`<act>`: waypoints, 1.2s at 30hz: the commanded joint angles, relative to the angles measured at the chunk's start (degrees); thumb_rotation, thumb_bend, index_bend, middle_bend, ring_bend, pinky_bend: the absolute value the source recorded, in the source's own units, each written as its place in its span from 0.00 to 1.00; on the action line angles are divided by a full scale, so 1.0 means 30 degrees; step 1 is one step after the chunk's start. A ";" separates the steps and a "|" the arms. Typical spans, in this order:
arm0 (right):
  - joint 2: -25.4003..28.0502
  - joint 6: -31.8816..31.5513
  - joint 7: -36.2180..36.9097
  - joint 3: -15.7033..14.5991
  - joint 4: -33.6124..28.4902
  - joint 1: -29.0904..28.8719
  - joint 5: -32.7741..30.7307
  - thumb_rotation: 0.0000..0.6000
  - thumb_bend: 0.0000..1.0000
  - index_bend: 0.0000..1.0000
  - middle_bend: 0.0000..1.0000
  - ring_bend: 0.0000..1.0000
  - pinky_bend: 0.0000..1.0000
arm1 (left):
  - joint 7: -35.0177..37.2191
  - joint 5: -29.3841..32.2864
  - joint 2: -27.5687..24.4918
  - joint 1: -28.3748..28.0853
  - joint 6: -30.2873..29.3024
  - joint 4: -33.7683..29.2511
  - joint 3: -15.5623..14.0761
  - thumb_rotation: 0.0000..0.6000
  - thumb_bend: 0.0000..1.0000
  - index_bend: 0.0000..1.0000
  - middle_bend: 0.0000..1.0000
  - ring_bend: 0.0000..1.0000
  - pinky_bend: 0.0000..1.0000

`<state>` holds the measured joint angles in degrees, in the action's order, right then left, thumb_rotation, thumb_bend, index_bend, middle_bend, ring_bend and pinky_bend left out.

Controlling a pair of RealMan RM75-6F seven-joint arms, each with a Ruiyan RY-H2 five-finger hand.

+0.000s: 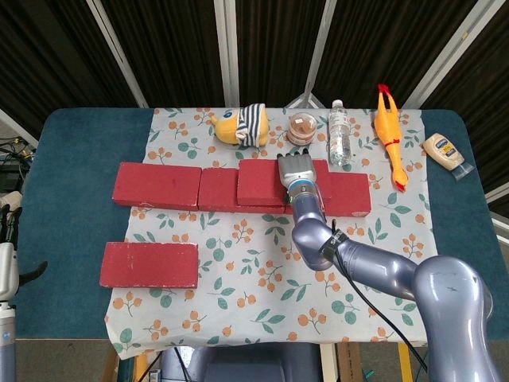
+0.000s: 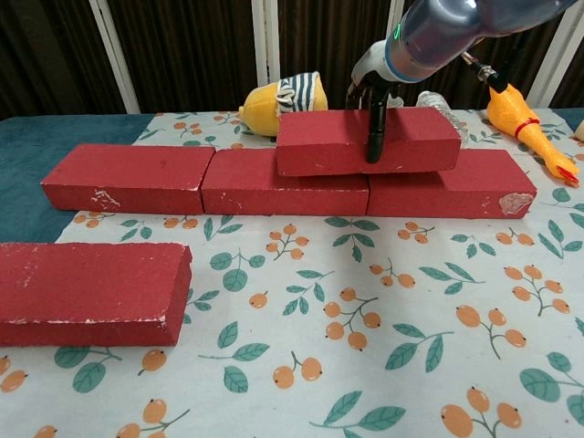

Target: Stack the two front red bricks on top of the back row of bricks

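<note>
Three red bricks form the back row: left (image 1: 157,185), middle (image 1: 216,191) and right (image 1: 350,193). A fourth red brick (image 1: 258,181) is over the seam between the middle and right ones, level, still held just above them. My right hand (image 1: 297,171) grips this brick from above at its right part, with dark fingers (image 2: 372,137) down its front face (image 2: 319,141). The other front brick (image 1: 149,264) lies flat near the cloth's front left (image 2: 91,292). My left hand (image 1: 6,239) hangs at the table's far left edge, fingers apart, holding nothing.
Behind the row stand a yellow plush toy with a striped hat (image 1: 238,126), a small jar (image 1: 301,127) and a water bottle (image 1: 339,131). A rubber chicken (image 1: 390,131) and a mayonnaise bottle (image 1: 444,151) lie at the back right. A patterned cloth (image 1: 270,278) covers the table.
</note>
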<state>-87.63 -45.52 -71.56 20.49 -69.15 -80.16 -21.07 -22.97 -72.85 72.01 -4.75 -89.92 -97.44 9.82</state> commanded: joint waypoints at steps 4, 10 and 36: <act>-0.0200 0.0299 0.0479 -0.0195 0.0385 0.0188 0.0458 1.00 0.11 0.20 0.26 0.13 0.00 | -0.0115 0.0022 0.0025 0.0017 -0.0139 -0.0019 -0.0021 1.00 0.00 0.00 0.00 0.00 0.16; -0.0259 0.0359 0.0835 -0.0469 0.0436 0.0317 0.0849 1.00 0.11 0.20 0.26 0.13 0.00 | -0.0245 0.0097 0.0064 0.0006 -0.0204 0.0015 -0.0031 1.00 0.00 0.00 0.00 0.00 0.16; -0.0494 0.0371 0.2012 -0.1166 0.0578 0.0687 0.1869 1.00 0.11 0.20 0.26 0.13 0.00 | -0.0551 0.0142 0.0214 -0.0069 -0.0291 0.0030 -0.0152 1.00 0.00 0.00 0.00 0.00 0.16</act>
<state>-89.12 -44.40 -65.56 17.00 -67.39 -78.12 -15.49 -24.63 -72.44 72.65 -4.95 -90.81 -97.36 9.35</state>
